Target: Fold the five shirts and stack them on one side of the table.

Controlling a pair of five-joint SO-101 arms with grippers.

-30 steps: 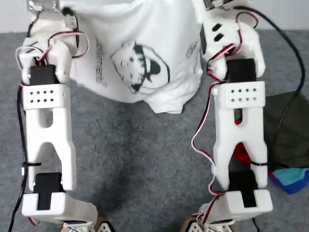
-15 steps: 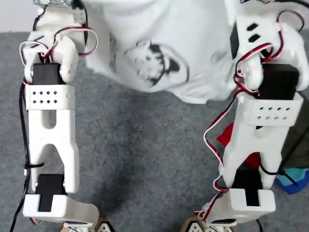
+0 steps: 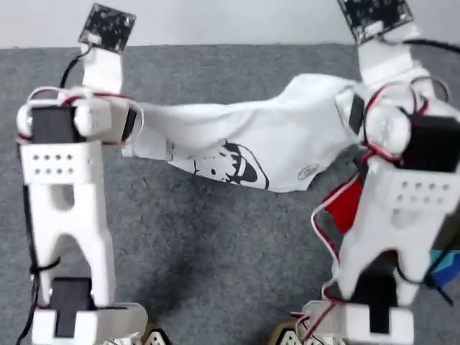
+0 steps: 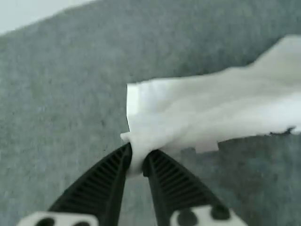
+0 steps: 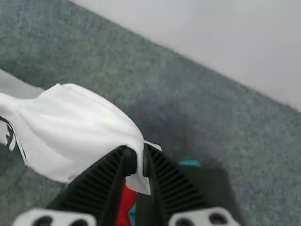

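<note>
white shirt [image 3: 244, 136] is stretched between the two arms above the grey worktop [image 3: 215, 244]. left jaws pinch one corner; right jaws pinch the opposite edge, beside a red shirt [image 3: 346, 208].

In the high view, the white cotton shirt with a black cartoon print [image 3: 244, 136] has both ends hidden behind the white arms, one behind the left arm [image 3: 65, 165] and one behind the right arm [image 3: 402, 194]. Part of the print is lost in the shirt's folds. A red cloth [image 3: 346, 207] just beside the shirt's right end is mostly covered by the right arm. Farther from the shirt, a teal cloth [image 3: 447, 264] is cut off by the picture's edge. In the left wrist view the shirt is blurred and runs off the edge, and its pinched corner is hidden inside the left gripper [image 4: 136, 157]. In the right wrist view, the right gripper [image 5: 135, 157] covers most of the red and teal cloths near the shirt.
</note>
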